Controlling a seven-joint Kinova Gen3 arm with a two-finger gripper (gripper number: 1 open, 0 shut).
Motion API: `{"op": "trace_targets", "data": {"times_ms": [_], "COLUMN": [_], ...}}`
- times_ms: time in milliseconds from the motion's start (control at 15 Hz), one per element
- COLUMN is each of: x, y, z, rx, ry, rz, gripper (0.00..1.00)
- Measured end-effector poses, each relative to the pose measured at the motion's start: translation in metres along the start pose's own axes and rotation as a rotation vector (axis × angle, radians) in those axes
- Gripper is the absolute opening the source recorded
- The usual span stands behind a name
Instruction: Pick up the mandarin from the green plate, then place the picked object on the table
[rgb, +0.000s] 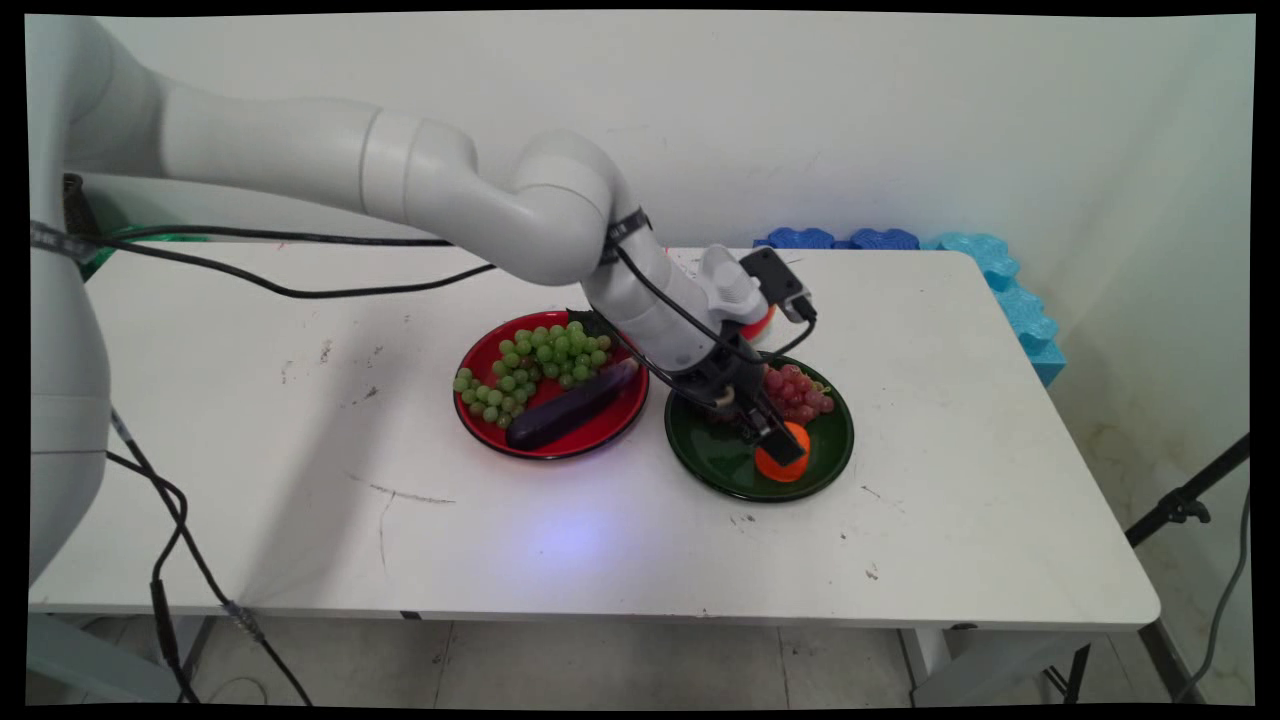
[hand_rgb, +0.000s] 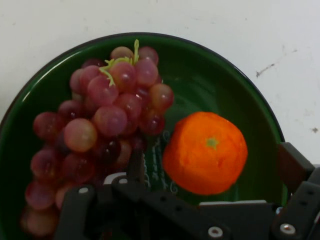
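Orange fruit (hand_rgb: 205, 159) sits in the green plate (rgb: 830, 465), on the plate's near-right part, w/ the gripper (rgb: 772, 443) down over it. Jaws are spread wide, one finger (hand_rgb: 293, 165) on one side of the orange and the other just beside the red grapes (hand_rgb: 107, 117); not closed on the fruit. Can't tell if either finger touches it. Red grapes lie in the same plate toward its far side, touching or nearly touching the orange. Green plate is right of the table's (rgb: 300, 500) middle. Just left of it, a red plate (rgb: 480, 425) w/ green grapes (rgb: 530, 365) on its far-left part and a dark eggplant (rgb: 570, 405) across its near side. Blue foam pieces (rgb: 1000, 280) sit at the table's far-right corner, against the wall.
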Motion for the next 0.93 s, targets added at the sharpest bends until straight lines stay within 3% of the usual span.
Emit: {"op": "trace_targets", "data": {"times_ms": [667, 733, 933], "x": [-0.001, -0.001, 0.0], "y": [0.001, 0.0, 0.0], "z": [0.029, 0.03, 0.034], "rx": [0.002, 0.002, 0.002], "ry": [-0.003, -0.002, -0.001], "rz": [0.028, 0.031, 0.047], "gripper": [1.0, 0.0, 0.0]}}
